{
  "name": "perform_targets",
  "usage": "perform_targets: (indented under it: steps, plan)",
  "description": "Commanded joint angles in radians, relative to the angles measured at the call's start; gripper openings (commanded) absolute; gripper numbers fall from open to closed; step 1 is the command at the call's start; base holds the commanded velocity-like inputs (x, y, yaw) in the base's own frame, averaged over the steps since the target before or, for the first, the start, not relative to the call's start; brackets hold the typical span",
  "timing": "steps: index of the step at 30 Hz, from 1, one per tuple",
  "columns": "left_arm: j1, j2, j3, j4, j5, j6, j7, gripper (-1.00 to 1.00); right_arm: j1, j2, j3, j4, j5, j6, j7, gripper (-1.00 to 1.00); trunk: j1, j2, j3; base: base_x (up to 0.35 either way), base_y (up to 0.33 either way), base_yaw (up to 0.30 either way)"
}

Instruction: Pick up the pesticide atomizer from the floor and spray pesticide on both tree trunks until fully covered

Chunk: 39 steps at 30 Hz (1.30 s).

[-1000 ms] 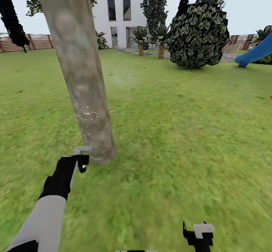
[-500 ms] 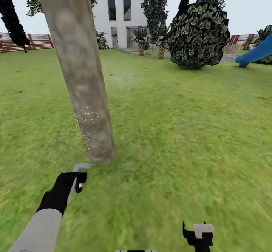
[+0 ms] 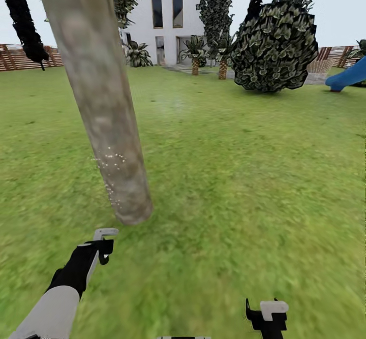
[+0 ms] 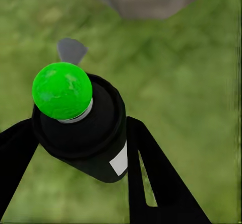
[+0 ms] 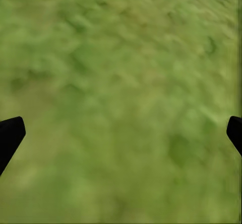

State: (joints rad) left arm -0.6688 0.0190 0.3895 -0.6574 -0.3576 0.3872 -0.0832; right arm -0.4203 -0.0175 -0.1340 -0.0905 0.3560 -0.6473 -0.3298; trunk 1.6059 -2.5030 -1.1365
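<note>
Drawn back lower left since the earlier frames: left gripper (image 3: pixel 103 241), clamped on the pesticide atomizer (image 4: pixel 80 126), nozzle toward the tree trunk (image 3: pixel 101 105) at upper left, presumably for spraying. White pesticide (image 3: pixel 113 168) specks low on the bark only. At bottom right, right gripper (image 3: pixel 268 312) spread wide, empty; only grass (image 3: pixel 244 176) between, round bush (image 3: pixel 277 47) far off.

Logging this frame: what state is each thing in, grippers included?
Pesticide atomizer: clamped between the left gripper's fingers, green top showing.
Left gripper: shut on the atomizer, short of the trunk's base.
Right gripper: open, nothing held, grass beneath it.
Tree trunk: standing, only partly covered.
Pesticide: white specks in a small patch low on the trunk.
</note>
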Motion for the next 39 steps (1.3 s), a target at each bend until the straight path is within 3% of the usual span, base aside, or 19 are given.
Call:
perform_targets:
  steps: [1, 14, 39]
  plan:
    - [0.000, -0.001, 0.003, 0.000, 0.000, 0.000, 0.000, -1.00, 0.000, 0.000, 0.000, 0.000, 0.000, 0.000, 0.000, 1.00, 0.000, 0.000, 0.000, 0.089, -0.271, 0.000]
    - [0.000, -0.004, 0.000, -0.001, 0.000, -0.001, 0.000, -1.00, 0.000, 0.002, 0.001, 0.000, 0.001, 0.000, 0.002, 1.00, 0.000, 0.000, 0.000, 0.155, -0.228, 0.184]
    - [0.000, -0.007, -0.006, -0.001, 0.000, -0.001, 0.000, -1.00, 0.000, 0.004, 0.001, 0.001, 0.001, 0.000, 0.002, 1.00, 0.000, 0.000, 0.000, 0.114, -0.250, 0.085]
